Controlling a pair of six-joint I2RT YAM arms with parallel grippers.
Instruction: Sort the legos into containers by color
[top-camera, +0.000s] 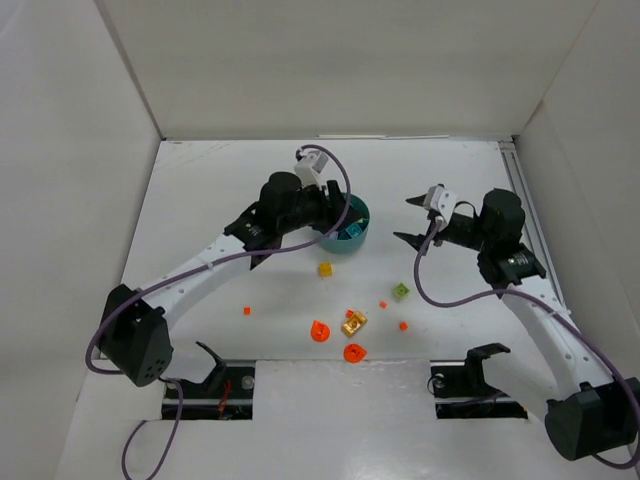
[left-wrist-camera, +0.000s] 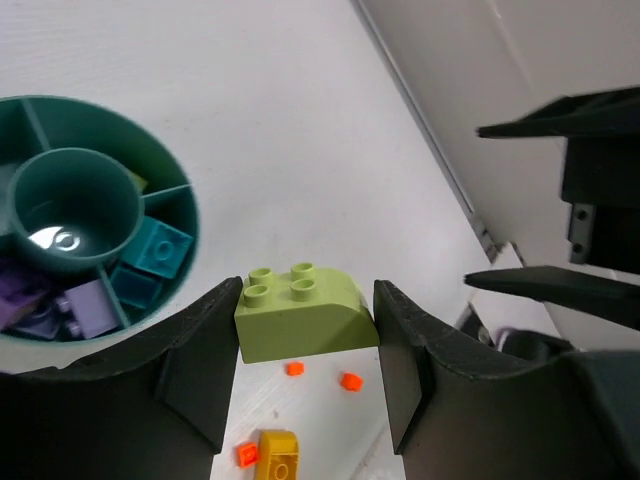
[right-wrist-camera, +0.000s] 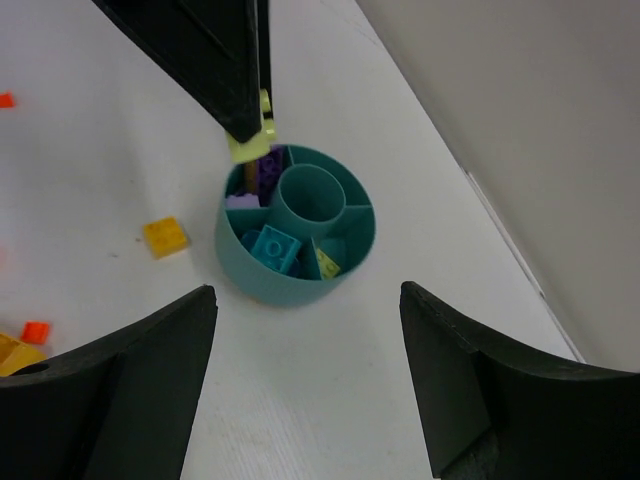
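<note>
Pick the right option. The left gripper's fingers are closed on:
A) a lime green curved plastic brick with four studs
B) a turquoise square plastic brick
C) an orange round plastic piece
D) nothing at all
A: the left wrist view shows the lime green curved plastic brick, four studs on top, clamped between the fingers of the left gripper, close to the round teal plastic dish.

From above the left arm hides much of the teal dish and the whole lime green brick — the left wrist view crops the dish's left side; orange specks too tiny to shape
</note>
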